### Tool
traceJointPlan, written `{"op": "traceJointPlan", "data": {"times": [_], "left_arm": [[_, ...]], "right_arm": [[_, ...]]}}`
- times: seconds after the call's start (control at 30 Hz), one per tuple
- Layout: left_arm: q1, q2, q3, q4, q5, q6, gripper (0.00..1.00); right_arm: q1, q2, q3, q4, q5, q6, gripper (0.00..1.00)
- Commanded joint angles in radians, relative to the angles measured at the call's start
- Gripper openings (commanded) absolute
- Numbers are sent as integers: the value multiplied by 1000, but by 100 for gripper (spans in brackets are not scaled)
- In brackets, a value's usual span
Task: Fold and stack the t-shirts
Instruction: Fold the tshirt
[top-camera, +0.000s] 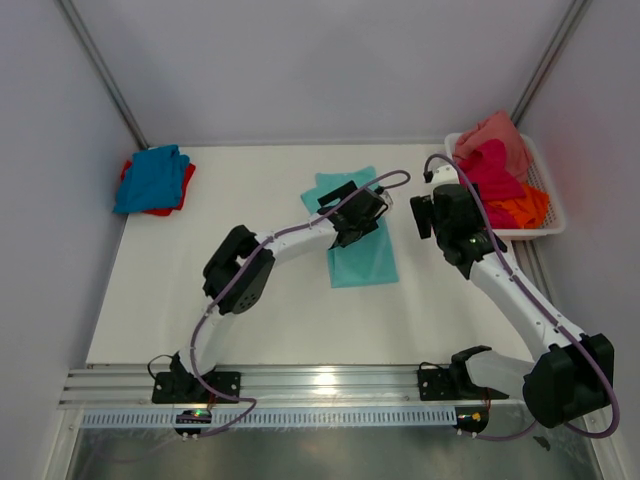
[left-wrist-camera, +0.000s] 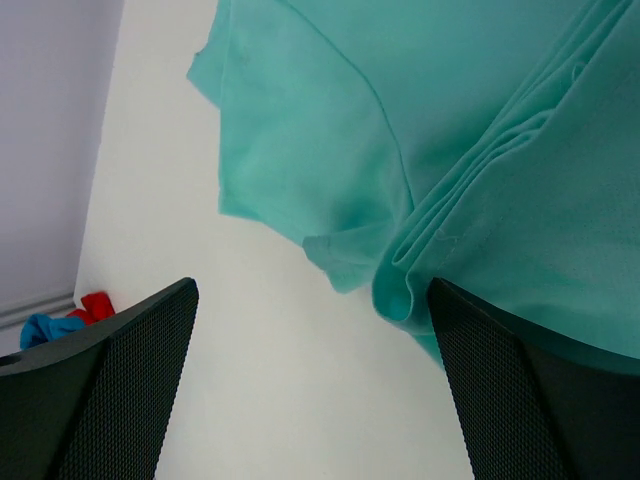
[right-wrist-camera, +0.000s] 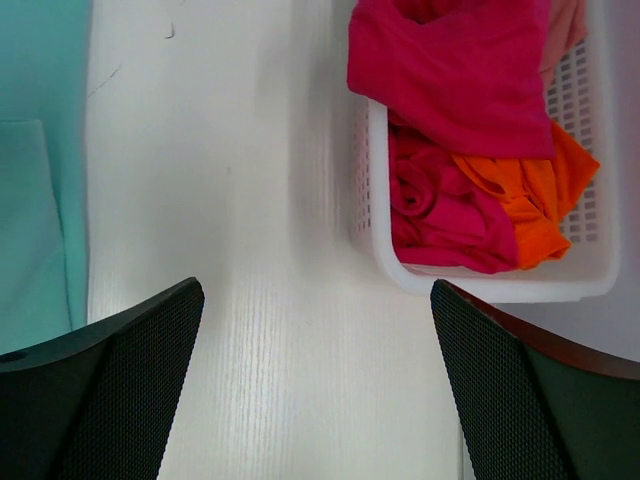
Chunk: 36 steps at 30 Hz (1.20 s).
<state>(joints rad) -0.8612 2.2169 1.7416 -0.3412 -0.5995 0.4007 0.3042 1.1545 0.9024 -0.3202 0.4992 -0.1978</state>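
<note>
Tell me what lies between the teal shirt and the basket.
Only bare table, seen in the right wrist view between teal shirt and basket.

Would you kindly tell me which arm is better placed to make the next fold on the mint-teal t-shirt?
Left, probably: the left gripper, open, hangs directly over the mint-teal t-shirt, while the right gripper is open over the table beside the basket.

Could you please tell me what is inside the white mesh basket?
A magenta tee lies on top, an orange tee beside it, a salmon pink tee at the far end. Anything beneath them is covered.
</note>
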Motion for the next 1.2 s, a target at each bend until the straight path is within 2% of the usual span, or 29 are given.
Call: {"op": "traceJointPlan", "data": {"times": [0.0,0.3,0.47,0.73,0.9,1.03,1.17], "left_arm": [[10,-114,-57,100,-59,-17,99],[33,-135,-168,149,-49,-49,99],[60,-163,-171,140,-26,-95,99],[120,-309,-137,117,144,-115,99],[119,-296,-2,19,199,-167,99],[120,-310,18,-47,242,-221,99],[128,-353,-42,-128,412,-301,99]], "right_arm": [[3,-6,67,-29,-137,15,99],[4,57,144,-54,-292,-11,99],[4,96,202,-72,-396,-3,99],[6,169,176,-57,-479,1,99],[27,218,129,-30,-580,-8,99],[64,280,118,-20,-579,-31,99],[95,367,113,29,-532,-34,100]]}}
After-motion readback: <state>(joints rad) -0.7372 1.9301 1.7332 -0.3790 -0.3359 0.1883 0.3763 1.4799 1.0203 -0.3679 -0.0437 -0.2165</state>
